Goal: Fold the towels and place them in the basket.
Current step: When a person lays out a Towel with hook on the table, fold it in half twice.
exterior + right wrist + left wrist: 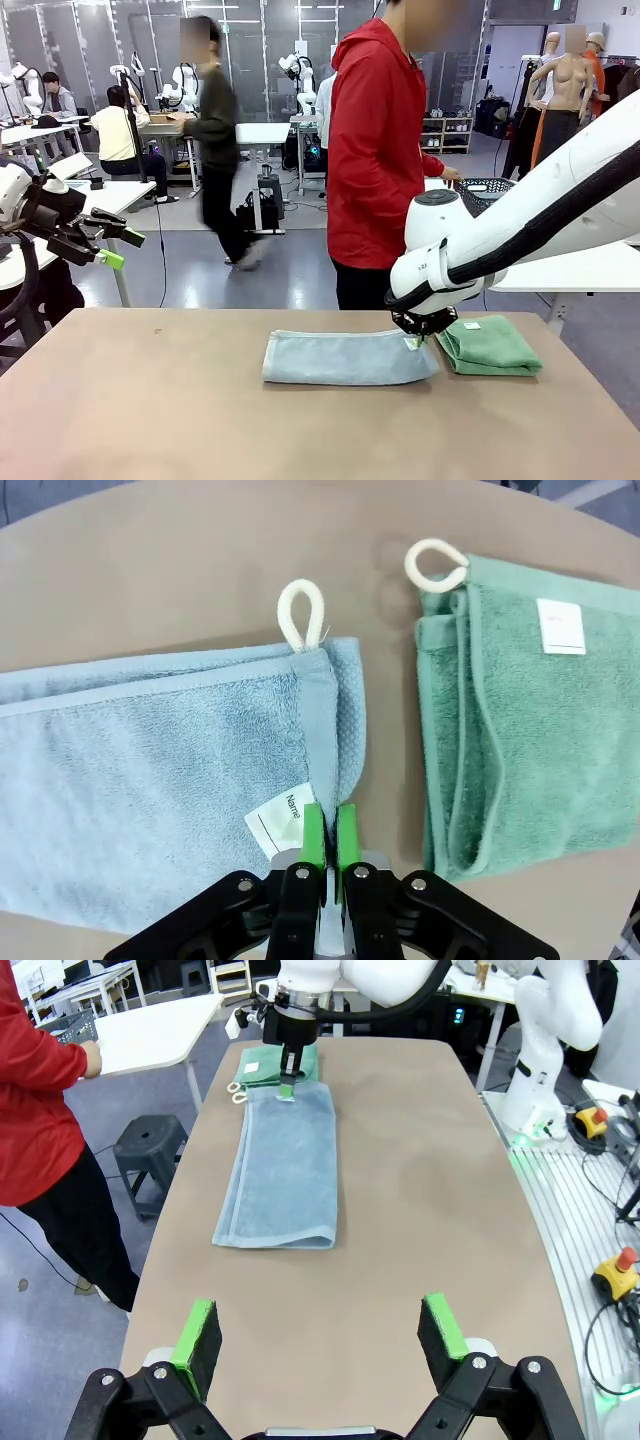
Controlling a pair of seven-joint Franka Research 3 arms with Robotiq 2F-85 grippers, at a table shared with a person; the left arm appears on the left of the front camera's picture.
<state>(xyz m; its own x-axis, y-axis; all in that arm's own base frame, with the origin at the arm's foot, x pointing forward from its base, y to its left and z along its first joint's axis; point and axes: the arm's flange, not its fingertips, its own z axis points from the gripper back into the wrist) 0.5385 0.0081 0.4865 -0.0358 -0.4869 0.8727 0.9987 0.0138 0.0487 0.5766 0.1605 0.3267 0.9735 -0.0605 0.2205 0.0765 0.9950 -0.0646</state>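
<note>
On a tan table (150, 400) shared with a person in a red hooded jacket (375, 140), the right gripper (323, 845) is down at the end of the pale blue-grey towel (345, 358), its green pads (312, 835) pressed together on the towel's edge beside a small white label (275, 822). The blue-grey towel lies folded into a long strip across the middle of the table, a white hanging loop (300, 615) sticking out at its corner. Just beside it, apart by a thin strip of bare tabletop, sits the mint green towel (490, 347), folded into a compact rectangle with a white tag (560, 626) on top and its own loop (436, 565) at the corner. The left gripper (325, 1345) hangs well back from both towels, above bare tabletop, its jaws spread wide with nothing between them. The dark mesh basket (485, 192) stands on a white table behind the person, whose hand (452, 176) is near its rim
</note>
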